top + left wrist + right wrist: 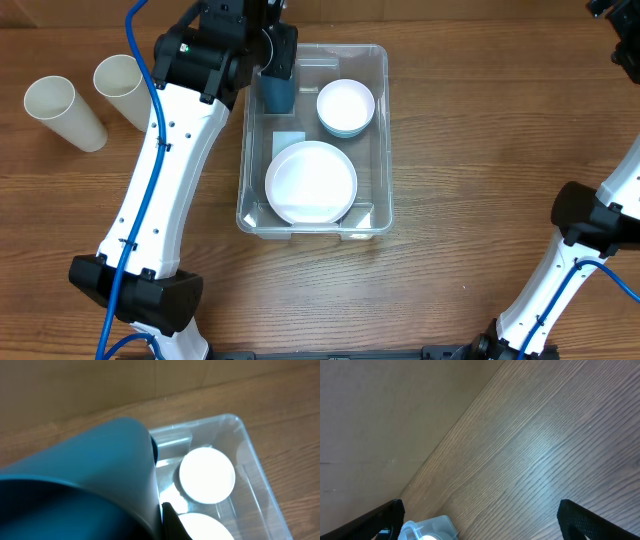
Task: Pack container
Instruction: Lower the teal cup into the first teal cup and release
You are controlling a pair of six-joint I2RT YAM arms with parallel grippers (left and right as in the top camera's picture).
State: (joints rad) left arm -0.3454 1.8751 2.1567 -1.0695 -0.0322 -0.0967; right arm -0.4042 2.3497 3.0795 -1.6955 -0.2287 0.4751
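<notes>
Container (376, 165) mid-table, between arms. Inside, near to far: one white plate (311, 182), one white bowl (346, 105), one teal cup (277, 92) upright at far-left corner; touching floor or not, cannot tell. Left gripper (276, 70) clamped on teal cup. Left wrist view: cup fills foreground. Right gripper (480, 507) fingers spread wide, nothing between, clear only in right wrist view. Overhead only: two white cups (65, 113) standing upright on table (480, 120), left of container.
</notes>
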